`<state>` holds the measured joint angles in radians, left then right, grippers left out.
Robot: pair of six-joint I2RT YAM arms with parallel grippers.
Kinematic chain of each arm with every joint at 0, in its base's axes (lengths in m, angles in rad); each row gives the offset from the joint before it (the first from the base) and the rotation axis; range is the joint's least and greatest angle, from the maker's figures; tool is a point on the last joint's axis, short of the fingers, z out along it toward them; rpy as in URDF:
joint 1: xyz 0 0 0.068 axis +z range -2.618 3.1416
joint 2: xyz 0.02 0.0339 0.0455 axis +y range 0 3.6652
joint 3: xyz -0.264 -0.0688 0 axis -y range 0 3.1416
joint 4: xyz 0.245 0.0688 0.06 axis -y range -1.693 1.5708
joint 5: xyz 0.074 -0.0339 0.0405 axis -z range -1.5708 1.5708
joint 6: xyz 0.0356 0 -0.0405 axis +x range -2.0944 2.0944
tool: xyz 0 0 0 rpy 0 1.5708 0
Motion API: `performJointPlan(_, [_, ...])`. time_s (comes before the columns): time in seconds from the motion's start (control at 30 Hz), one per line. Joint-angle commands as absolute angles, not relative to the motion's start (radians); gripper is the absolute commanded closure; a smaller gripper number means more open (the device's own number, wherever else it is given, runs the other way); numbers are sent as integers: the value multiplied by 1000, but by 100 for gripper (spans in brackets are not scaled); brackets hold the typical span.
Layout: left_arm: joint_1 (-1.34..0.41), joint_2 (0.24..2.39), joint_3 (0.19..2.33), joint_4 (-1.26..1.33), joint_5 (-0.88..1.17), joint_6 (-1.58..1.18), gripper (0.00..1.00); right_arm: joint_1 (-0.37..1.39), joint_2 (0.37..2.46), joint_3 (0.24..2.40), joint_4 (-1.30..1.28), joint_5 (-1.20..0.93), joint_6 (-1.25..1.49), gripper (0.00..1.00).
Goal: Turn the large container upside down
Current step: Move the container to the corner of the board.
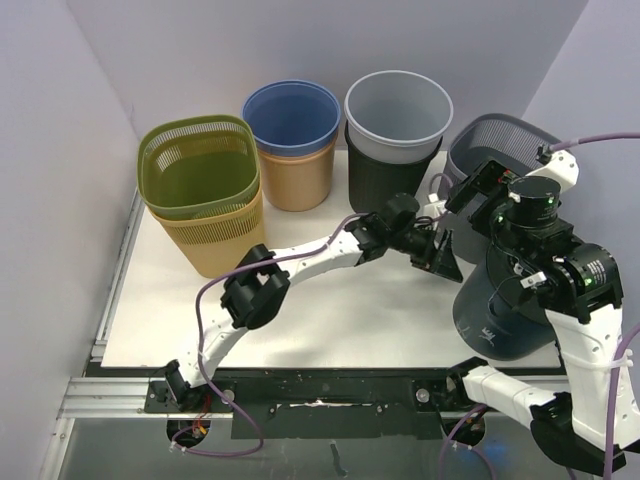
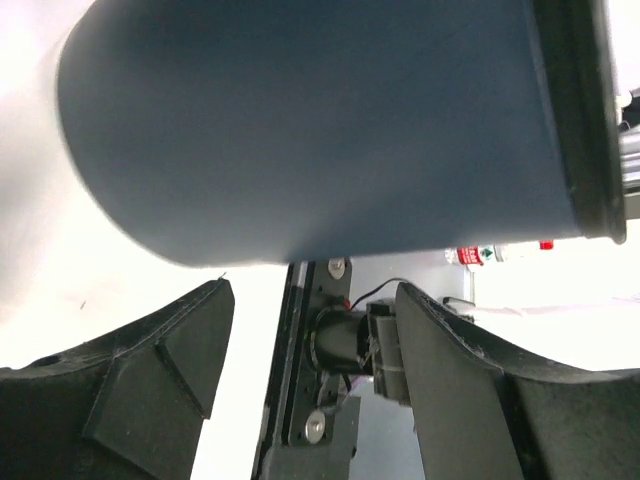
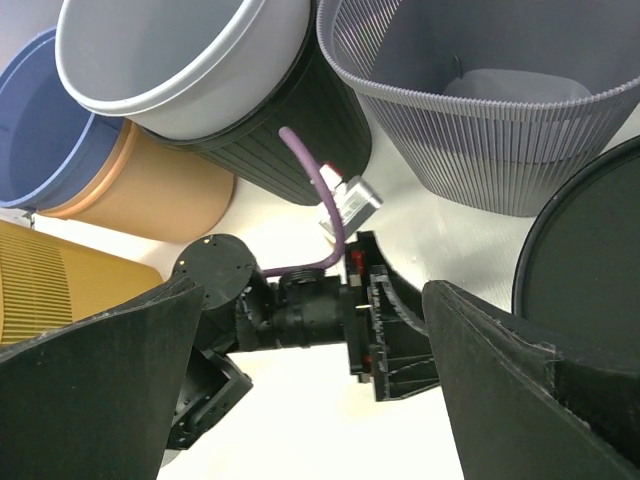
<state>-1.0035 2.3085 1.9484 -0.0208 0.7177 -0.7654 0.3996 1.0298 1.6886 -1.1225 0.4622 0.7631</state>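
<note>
Top external view: the large dark blue-grey plastic container (image 1: 503,312) stands on the white surface (image 1: 330,310) immediately right of the left claw (image 1: 443,254). Its wider end is up, so it stands upright, though its top is blocked from sight here. The left claw is part open and holds nothing. The right claw (image 1: 478,190) hovers just beyond it, over the container's far side, wide open and empty.

Left wrist view: the container (image 2: 320,130) fills the space just ahead of the left claw (image 2: 310,300). Its smooth curved wall is clear of both fingers, and its thick rim lies toward the right finger's side.

Right wrist view: the container (image 3: 585,250) shows a flat, round, dark end beyond the right finger of the right claw (image 3: 310,300). A pale grey ribbed plastic basket (image 3: 480,110) sits ahead of the claw.

By its look the container is thin moulded plastic: light, fairly stiff, with a slick wall that a claw would slide on. The body is too broad to span, so the rim, pinched across its lip, is the place to take hold.
</note>
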Motion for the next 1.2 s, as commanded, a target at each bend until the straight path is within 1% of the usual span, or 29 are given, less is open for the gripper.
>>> performJointPlan(0.0, [-1077,2396,2152,-5,751,-767,35,394,1053,1716,-1088,469,750,3])
performJointPlan(0.1, [-1092,2444,2214,36,766,-813,36,393,1071,1750,-1154,513,755,3])
performJointPlan(0.23, [-1123,2522,2378,-6,810,-791,36,393,1070,1831,-1213,591,698,2])
performJointPlan(0.3, [-1138,2545,2416,2,820,-799,35,394,1058,1866,-1235,636,685,2])
performJointPlan(0.4, [-1143,2554,2414,64,822,-833,35,394,1011,1834,-1195,631,662,2])
performJointPlan(0.53, [-1137,2537,2400,83,834,-848,35,393,944,1722,-1124,594,652,2])
performJointPlan(0.63, [-1124,2420,2274,72,839,-795,36,393,942,1709,-1119,614,649,2])
performJointPlan(0.77, [-1089,2164,1895,186,813,-758,36,394,959,1731,-1123,634,622,0])
performJointPlan(0.83, [-1051,2048,1725,237,800,-785,36,393,989,1754,-1166,637,624,2])
performJointPlan(0.93, [-978,1851,1474,287,751,-824,36,391,1056,1745,-1230,573,636,2])
performJointPlan(1.03, [-919,1686,1346,150,651,-765,36,387,1095,1667,-1263,472,664,2])
performJointPlan(1.17, [-900,1539,1325,-87,477,-640,36,383,1100,1454,-1225,327,700,2])
